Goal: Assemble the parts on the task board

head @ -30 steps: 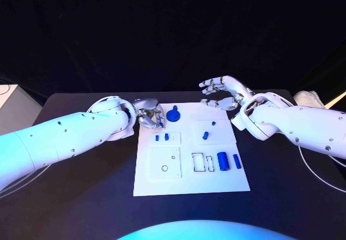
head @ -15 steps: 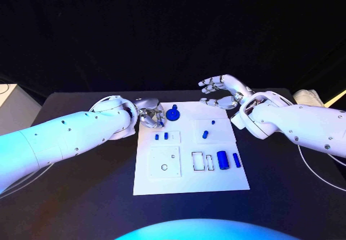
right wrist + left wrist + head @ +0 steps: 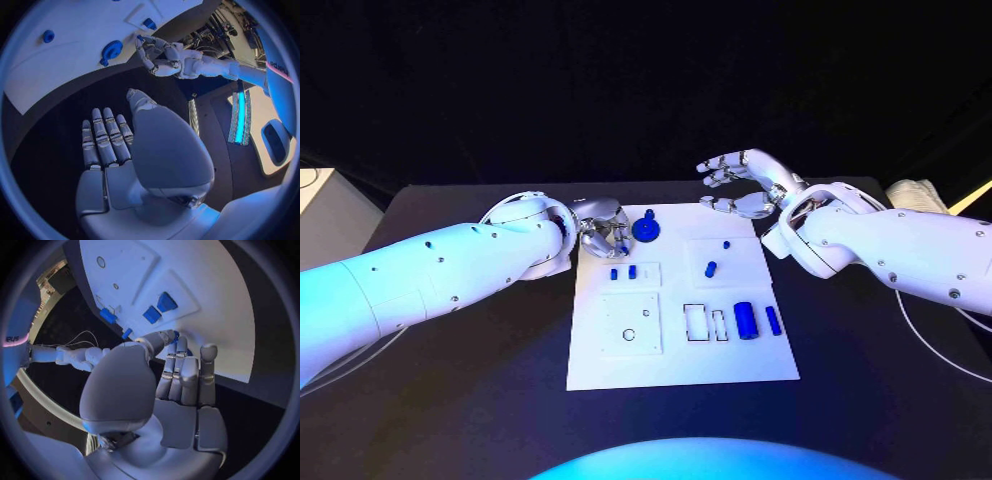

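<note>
L hand: my left hand (image 3: 600,236) sits at the far-left corner of the task board (image 3: 733,365), fingers curled in close. In the left wrist view thumb and fingers (image 3: 181,371) meet at a bit of blue at the tips. Looks like a small part pinched, but I can't tell for sure, too little showing.
R hand: my right hand (image 3: 743,183) hovers past the far edge of the board, above the bench (image 3: 473,400), fingers apart, holding nothing. Right wrist view agrees: flat open palm (image 3: 119,150), nothing in it.
Round part: blue knob-like part (image 3: 646,230) stands on the board's far-left area, just right of the L hand's fingertips. Among the nearest pieces to that hand.
Small pair: two small blue parts (image 3: 623,272) side by side, just nearer me than the L hand; they show as two blue blocks (image 3: 159,308) in the left wrist view.
Mid parts: a tiny blue peg (image 3: 727,243) and a short blue piece (image 3: 711,268) on the right half, closer to the R hand.
Cylinders: two blue cylinders (image 3: 756,321) at the near right, long axes running near-far, parallel, just beside each other.
Key relation: round part lies right of the L hand, nearly touching; R hand well apart from it, across the far edge.
Judgement: L hand is the one in play here; I'd keep R parked.
</note>
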`<state>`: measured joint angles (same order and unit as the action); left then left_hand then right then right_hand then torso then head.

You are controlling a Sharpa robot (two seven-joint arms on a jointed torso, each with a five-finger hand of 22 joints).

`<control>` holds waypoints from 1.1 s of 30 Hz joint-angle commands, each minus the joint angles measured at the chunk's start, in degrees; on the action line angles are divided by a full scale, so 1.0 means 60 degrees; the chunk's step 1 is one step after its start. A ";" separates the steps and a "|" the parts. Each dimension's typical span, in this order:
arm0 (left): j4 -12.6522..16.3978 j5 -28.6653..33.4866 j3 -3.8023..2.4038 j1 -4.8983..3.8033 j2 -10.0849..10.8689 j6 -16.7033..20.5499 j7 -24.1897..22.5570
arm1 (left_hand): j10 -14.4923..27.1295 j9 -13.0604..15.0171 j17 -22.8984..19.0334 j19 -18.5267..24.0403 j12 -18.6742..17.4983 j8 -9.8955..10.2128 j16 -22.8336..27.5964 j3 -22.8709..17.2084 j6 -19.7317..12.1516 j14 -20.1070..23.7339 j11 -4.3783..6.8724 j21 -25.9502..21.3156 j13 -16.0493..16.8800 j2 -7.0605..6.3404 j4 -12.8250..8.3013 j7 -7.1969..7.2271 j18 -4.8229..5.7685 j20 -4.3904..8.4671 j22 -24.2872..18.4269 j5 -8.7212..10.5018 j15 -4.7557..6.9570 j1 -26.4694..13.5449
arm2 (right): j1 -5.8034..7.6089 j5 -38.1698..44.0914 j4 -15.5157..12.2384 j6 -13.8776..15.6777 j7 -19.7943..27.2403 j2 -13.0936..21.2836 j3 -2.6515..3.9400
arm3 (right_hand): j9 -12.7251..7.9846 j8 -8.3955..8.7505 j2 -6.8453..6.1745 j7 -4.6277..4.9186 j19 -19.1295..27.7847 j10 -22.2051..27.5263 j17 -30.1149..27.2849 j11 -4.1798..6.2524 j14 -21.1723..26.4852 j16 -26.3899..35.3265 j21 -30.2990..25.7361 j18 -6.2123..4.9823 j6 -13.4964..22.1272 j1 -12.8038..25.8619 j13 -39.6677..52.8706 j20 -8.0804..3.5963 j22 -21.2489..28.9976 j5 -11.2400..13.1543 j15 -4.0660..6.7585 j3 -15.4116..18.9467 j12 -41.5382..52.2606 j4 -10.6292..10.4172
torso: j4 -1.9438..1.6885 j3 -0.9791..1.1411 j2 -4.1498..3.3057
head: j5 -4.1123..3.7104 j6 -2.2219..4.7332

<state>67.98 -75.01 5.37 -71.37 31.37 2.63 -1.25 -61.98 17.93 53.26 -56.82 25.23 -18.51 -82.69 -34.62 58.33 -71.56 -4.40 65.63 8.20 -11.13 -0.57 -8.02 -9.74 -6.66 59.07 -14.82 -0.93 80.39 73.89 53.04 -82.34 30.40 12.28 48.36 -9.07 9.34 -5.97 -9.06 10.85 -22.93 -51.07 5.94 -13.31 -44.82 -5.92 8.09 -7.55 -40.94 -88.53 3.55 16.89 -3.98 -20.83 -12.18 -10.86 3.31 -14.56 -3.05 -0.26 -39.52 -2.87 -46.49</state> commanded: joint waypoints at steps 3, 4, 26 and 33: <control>0.0026 -0.0048 0.0005 0.0006 -0.0031 -0.0298 0.0034 | -0.0071 -0.0005 0.0004 -0.0037 -0.0040 -0.0008 -0.0030 -0.0007 0.0059 -0.0076 -0.0002 0.0046 -0.0007 0.0004 -0.0072 0.0001 0.0132 -0.0038 0.0015 -0.0050 -0.0004 -0.0062 | -0.0001 0.0038 -0.0014 -0.0015 0.0123 0.0002 0.0003 | -0.0014 -0.0001 -0.0034 0.0852 -0.0024 -0.0037 -0.0009 -0.0009 0.0076 0.0066 -0.0011 -0.0094 -0.0004 0.0045 0.0008 -0.0020 0.0009 0.0048 -0.0022 -0.0066 0.0040 -0.0016 | 0.0006 0.0000 -0.0007 | -0.0007 0.0002; 0.0022 -0.0049 0.0006 0.0006 -0.0033 -0.0312 0.0045 | -0.0084 0.0000 0.0016 -0.0033 -0.0049 -0.0008 -0.0034 -0.0007 0.0069 -0.0084 0.0000 0.0043 -0.0006 0.0007 -0.0076 0.0002 0.0130 -0.0037 0.0011 -0.0049 -0.0002 -0.0064 | -0.0001 0.0038 -0.0017 -0.0015 0.0122 0.0004 0.0003 | -0.0014 -0.0001 -0.0034 0.0852 -0.0024 -0.0037 -0.0009 -0.0009 0.0076 0.0066 -0.0011 -0.0094 -0.0004 0.0045 0.0008 -0.0020 0.0009 0.0048 -0.0022 -0.0066 0.0040 -0.0016 | 0.0005 0.0002 -0.0008 | -0.0005 0.0001; -0.0217 -0.0009 0.0104 0.0006 -0.0277 -0.0586 0.0253 | -0.0140 0.0017 0.0018 -0.0057 -0.0097 0.0006 -0.0042 0.0016 0.0097 -0.0094 0.0002 0.0054 -0.0004 0.0026 -0.0062 -0.0003 0.0137 -0.0037 0.0031 -0.0037 0.0000 -0.0110 | 0.0000 -0.0021 -0.0023 0.0010 0.0010 0.0015 0.0004 | -0.0023 0.0009 -0.0058 0.0857 -0.0040 -0.0033 -0.0023 -0.0013 0.0091 0.0091 -0.0020 -0.0084 -0.0024 0.0083 0.0009 -0.0021 0.0022 0.0051 -0.0031 -0.0108 0.0041 -0.0011 | 0.0010 0.0007 -0.0008 | -0.0028 -0.0055; -0.0213 -0.0062 0.0120 0.0006 -0.0284 -0.0678 0.0298 | -0.0240 0.0050 0.0033 -0.0063 -0.0115 -0.0006 -0.0054 0.0045 0.0173 -0.0111 0.0031 0.0049 0.0017 0.0047 -0.0083 0.0020 0.0136 -0.0033 0.0033 -0.0028 0.0017 -0.0117 | 0.0000 -0.0027 -0.0015 0.0012 -0.0005 0.0009 0.0004 | -0.0023 0.0009 -0.0058 0.0857 -0.0040 -0.0033 -0.0023 -0.0013 0.0091 0.0091 -0.0020 -0.0084 -0.0024 0.0083 0.0009 -0.0021 0.0022 0.0051 -0.0031 -0.0108 0.0041 -0.0011 | -0.0005 -0.0003 0.0001 | -0.0059 -0.0075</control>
<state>66.64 -74.97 5.78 -71.68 29.85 1.10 -0.25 -63.10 18.04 53.37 -57.03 24.79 -18.15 -82.69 -34.46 59.00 -71.77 -4.11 65.63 8.15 -11.06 -0.72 -7.90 -9.74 -6.88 59.19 -14.82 -0.73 79.85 73.90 52.81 -82.37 30.44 12.06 48.44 -9.07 9.25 -5.97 -9.29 10.85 -22.92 -51.07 5.87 -13.31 -44.62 -5.57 8.09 -7.55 -40.94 -88.30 3.55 16.89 -3.92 -20.83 -12.39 -11.26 3.31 -14.63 -3.02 -0.23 -39.56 -3.19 -46.87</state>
